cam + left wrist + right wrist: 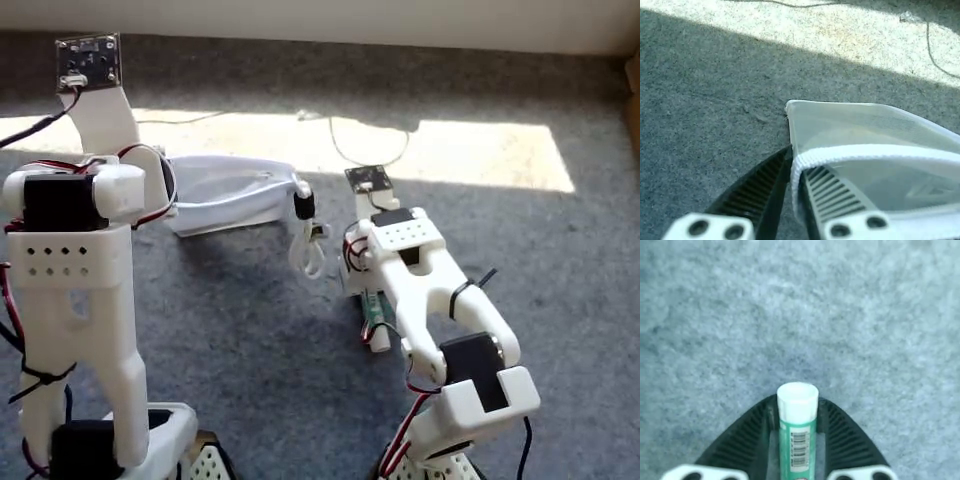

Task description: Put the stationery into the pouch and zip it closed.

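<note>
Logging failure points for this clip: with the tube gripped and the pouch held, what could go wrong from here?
1. The left gripper pinches just the woven rim of the translucent white mesh pouch. Its mouth looks narrow, so insertion may miss.
2. The green-and-white capped tube juts past the fingertips of the right gripper and could pivot or slip.
3. The white looped cord beside the pouch might snag.

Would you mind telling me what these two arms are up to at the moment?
The left pincer is shut on the white edge band of the translucent pouch, which is held up above the grey carpet. The right pincer is shut on a green glue stick with a white cap, held off to the side of the pouch. The glue stick is not yet in the pouch.
</note>
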